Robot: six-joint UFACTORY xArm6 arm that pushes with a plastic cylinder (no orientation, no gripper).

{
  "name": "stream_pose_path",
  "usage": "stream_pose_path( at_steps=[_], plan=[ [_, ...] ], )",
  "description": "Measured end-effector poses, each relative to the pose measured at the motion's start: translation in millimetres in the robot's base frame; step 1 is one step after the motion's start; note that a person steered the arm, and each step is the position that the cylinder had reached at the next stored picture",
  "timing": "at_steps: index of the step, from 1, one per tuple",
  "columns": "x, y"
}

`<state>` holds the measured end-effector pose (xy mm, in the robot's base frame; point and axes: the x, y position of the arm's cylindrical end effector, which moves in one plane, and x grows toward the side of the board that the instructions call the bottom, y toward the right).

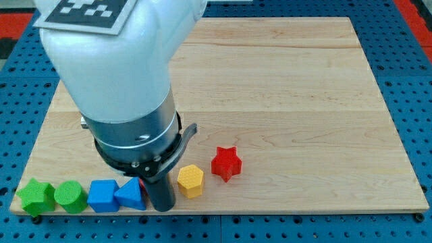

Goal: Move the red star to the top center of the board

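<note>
The red star (226,163) lies near the bottom of the wooden board (283,81), a little right of the view's middle. My tip (162,206) is at the board's bottom edge, left of the star, with the yellow hexagon (190,180) between them. The tip stands just right of a blue triangular block (130,196). The arm's large white and black body hides the board's upper left and whatever lies behind the rod.
A row of blocks lines the bottom left edge: a green star (35,196), a green round block (69,196) and a blue cube-like block (102,196). A blue pegboard surrounds the board.
</note>
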<state>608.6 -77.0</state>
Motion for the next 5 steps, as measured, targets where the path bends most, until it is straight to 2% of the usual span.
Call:
stream_pose_path(
  at_steps=[2,3,4,5],
  plan=[
    [-43,10],
    [-72,34],
    [-24,55],
    [6,46]
  ],
)
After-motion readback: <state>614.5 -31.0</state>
